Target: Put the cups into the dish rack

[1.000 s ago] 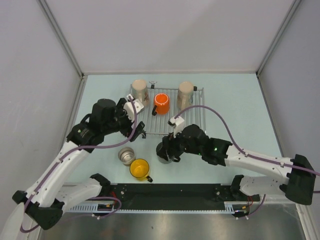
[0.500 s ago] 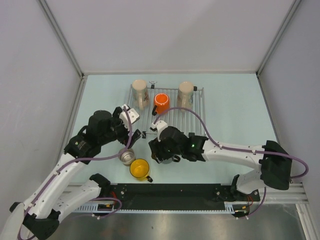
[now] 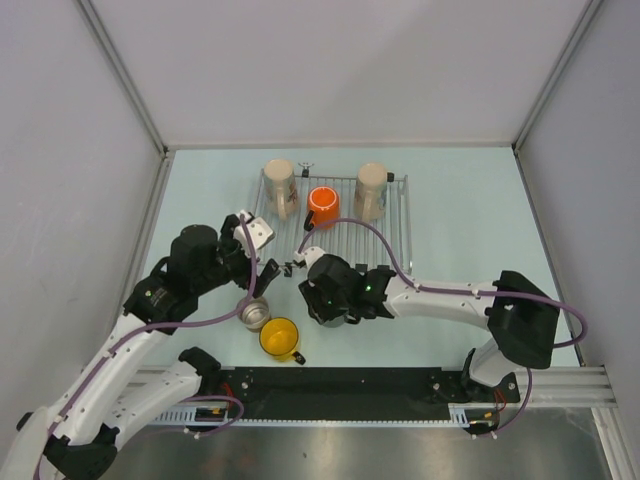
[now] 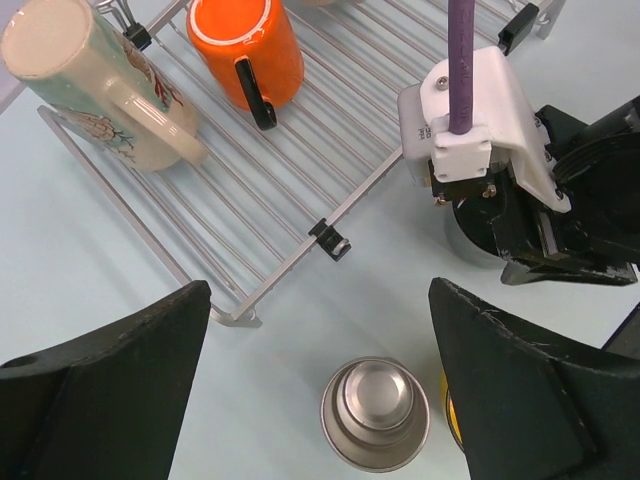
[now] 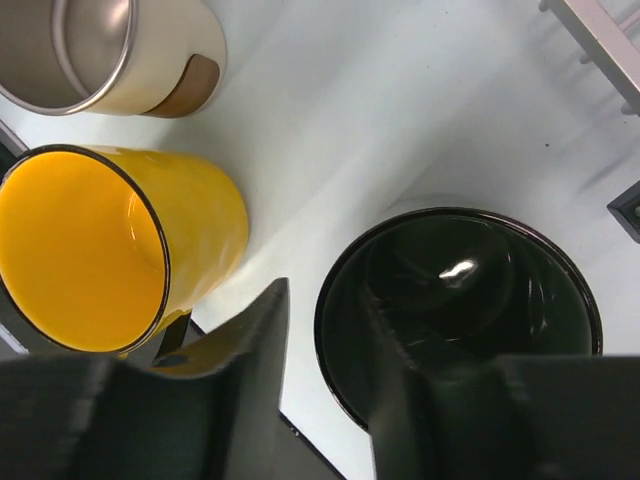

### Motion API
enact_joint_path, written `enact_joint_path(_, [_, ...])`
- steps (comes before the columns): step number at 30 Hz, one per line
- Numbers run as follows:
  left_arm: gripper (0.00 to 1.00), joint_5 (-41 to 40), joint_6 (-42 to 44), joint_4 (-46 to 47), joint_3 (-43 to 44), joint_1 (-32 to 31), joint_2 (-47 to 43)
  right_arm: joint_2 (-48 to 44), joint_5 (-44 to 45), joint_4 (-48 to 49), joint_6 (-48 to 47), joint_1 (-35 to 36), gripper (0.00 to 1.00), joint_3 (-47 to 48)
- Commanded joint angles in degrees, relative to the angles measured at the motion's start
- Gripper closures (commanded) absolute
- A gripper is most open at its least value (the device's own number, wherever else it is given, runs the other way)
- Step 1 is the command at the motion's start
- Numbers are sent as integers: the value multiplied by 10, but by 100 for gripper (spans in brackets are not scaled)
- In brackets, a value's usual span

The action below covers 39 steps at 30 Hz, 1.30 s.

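The dish rack [image 3: 345, 250] holds two beige mugs [image 3: 279, 187] [image 3: 370, 190] and the orange-red cup [image 3: 323, 207]. The steel cup [image 3: 254, 313], the yellow cup [image 3: 280, 338] and the dark grey cup [image 3: 335, 316] stand upright on the table in front of the rack. My left gripper [image 4: 320, 400] is wide open above the steel cup [image 4: 376, 414], which sits between its fingers. My right gripper [image 5: 335, 390] is open and straddles the near rim of the dark grey cup [image 5: 470, 290], one finger inside and one outside, with a gap still showing.
The yellow cup [image 5: 100, 260] and steel cup [image 5: 100, 50] stand close to the left of my right gripper. My right wrist [image 4: 470, 110] sits in front of the middle of the rack's front edge. The two grippers are close together. Grey walls enclose the table.
My left gripper has pulled back from the rack toward me and now hangs over the steel cup. My right arm has swung its wrist left and settled over the dark grey cup's rim.
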Motion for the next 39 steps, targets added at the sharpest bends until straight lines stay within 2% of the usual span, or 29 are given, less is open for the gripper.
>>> enact_joint_path(1, [4,-9,-18,26,1,-1,-3,4,-14,15,-1,-11,69,-8])
enact_joint_path(2, [4,-12,-24,28,3,-1,-3,6,-16,16,0,-12,78,-11])
enact_joint_path(4, [4,-17,-31,32,9,-1,-5,11,-21,17,-3,-16,88,-10])
enact_joint_path(5, [1,-18,-35,33,11,0,-5,10,-22,15,-2,-16,100,-8])
enact_joint_path(10, [0,-15,-38,47,21,-1,18,-38,-28,1,-1,-19,100,13])
enact_joint_path(16, [0,17,-64,89,22,5,31,-188,-95,37,15,-34,100,3])
enact_joint_path(19, [0,87,-94,135,15,46,29,-275,-146,99,45,-73,100,-32])
enact_joint_path(22, [0,237,-149,179,13,127,50,-347,-190,164,85,-131,100,-67])
enact_joint_path(23, [0,357,-161,190,14,173,80,-360,-205,226,98,-147,100,-92])
enact_joint_path(25, [0,472,-223,213,28,205,123,-387,-259,311,154,-205,100,-115])
enact_joint_path(26, [0,543,-242,233,39,220,177,-393,-278,342,179,-225,100,-131])
enact_joint_path(28, [0,591,-280,241,55,222,228,-395,-315,414,234,-260,100,-141])
enact_joint_path(31, [0,660,-307,247,78,220,281,-382,-326,483,277,-271,100,-153])
enact_joint_path(36, [0,676,-306,269,58,194,263,-348,-330,538,307,-275,100,-150])
enact_joint_path(39, [0,720,-308,279,47,187,253,-329,-335,572,322,-276,100,-149])
